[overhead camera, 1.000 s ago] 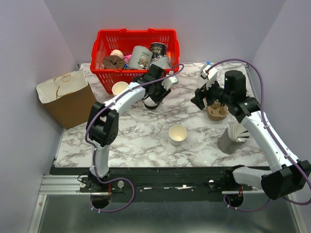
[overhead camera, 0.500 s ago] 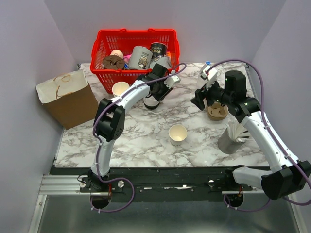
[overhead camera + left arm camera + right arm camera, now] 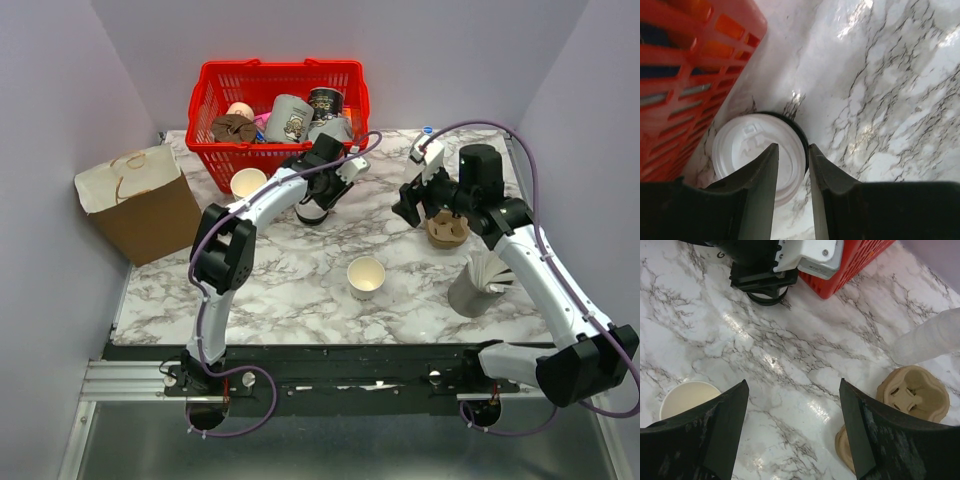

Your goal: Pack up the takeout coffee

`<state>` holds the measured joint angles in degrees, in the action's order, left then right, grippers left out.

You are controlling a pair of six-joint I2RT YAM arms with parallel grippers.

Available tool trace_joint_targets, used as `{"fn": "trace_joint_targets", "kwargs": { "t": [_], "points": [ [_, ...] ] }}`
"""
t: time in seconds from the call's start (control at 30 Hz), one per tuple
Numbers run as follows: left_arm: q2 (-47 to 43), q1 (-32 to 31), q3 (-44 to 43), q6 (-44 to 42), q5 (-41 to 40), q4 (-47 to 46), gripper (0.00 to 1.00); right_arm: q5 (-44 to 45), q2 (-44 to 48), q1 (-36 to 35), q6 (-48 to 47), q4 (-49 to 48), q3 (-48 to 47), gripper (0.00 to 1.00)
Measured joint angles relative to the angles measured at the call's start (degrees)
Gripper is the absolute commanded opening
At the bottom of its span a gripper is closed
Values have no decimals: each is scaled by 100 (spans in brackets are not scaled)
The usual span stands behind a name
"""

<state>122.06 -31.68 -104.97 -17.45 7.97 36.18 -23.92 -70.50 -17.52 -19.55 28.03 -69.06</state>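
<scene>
Paper cup (image 3: pixel 366 275): cream-white, tapered, unlidded, upright mid-counter (image 3: pixel 290 285); its white round lid (image 3: pixel 752 160) flat beside red basket (image 3: pixel 278 90); left gripper (image 3: pixel 791 150) jaws barely parted over lid's rim, grip unclear; right gripper (image 3: pixel 792 385) jaws wide, empty.

The paper cup (image 3: pixel 366 276) stands upright and open-mouthed near the middle of the marble surface (image 3: pixel 300 290). It is a small, plain, cream-white tapered cup with nothing touching it. Its lid (image 3: pixel 756 159) is off, a round white disc lying flat with a dark ring showing along one side of its rim, tucked just beside the corner of the red basket (image 3: pixel 685 65) and well apart from the cup.
</scene>
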Motion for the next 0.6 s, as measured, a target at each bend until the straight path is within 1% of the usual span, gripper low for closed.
{"fn": "trace_joint_targets", "kwargs": {
  "t": [0.23, 0.43, 0.6],
  "points": [
    [-719, 35, 1126, 33, -297, -356, 39, -9, -55, 0, 2, 20, -26, 81],
    [-719, 44, 1119, 68, -271, -415, 37, -22, -173, 0, 0, 52, -166, 81],
    [-533, 44, 942, 131, -192, -409, 36, -28, -201, 2, -4, 79, -240, 81]
  ]
}}
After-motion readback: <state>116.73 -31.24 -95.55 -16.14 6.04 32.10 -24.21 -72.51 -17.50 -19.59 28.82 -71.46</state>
